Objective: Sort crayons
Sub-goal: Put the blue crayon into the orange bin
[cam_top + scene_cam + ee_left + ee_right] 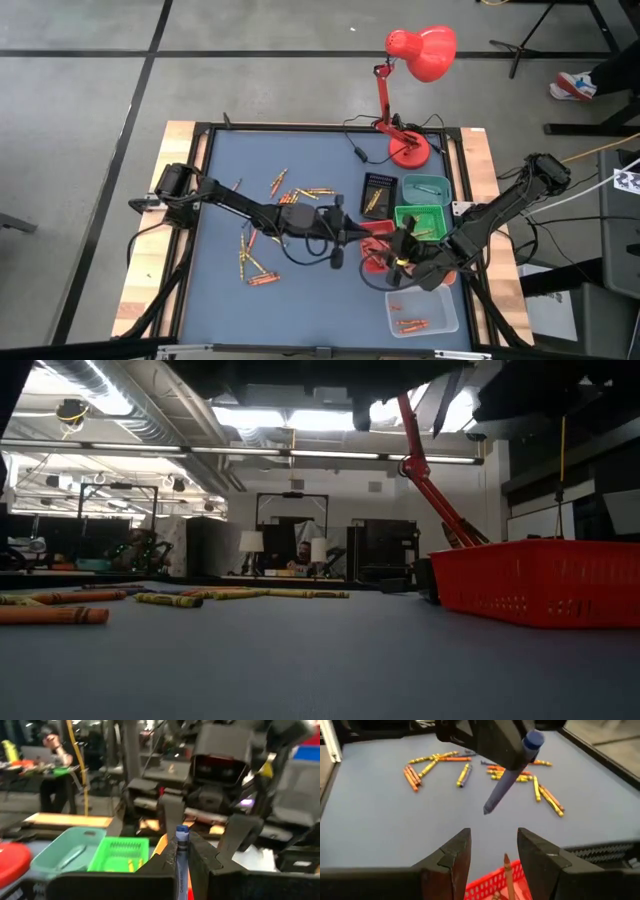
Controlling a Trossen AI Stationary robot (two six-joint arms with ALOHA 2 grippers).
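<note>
My left gripper reaches level over the mat's middle, shut on a blue crayon. My right gripper faces it from the right with its fingers open and nothing between them. It hovers above the red tray, in which an orange crayon lies. Several crayons, mostly orange and yellow, lie loose on the blue mat in a far group and a near-left group; the low view shows some of them. My left gripper pinches the blue crayon between its two fingers at the upper half of the wrapper. The fingers come level from the table's left and lie across it. The crayon hangs clear of the mat and tilted, with its flat end up and its pointed end down.
Behind the red tray stand a green tray, a teal tray and a black tray. A clear tray with a few orange crayons sits near right. A red desk lamp stands at the far edge. The mat's left part has loose crayons on it.
</note>
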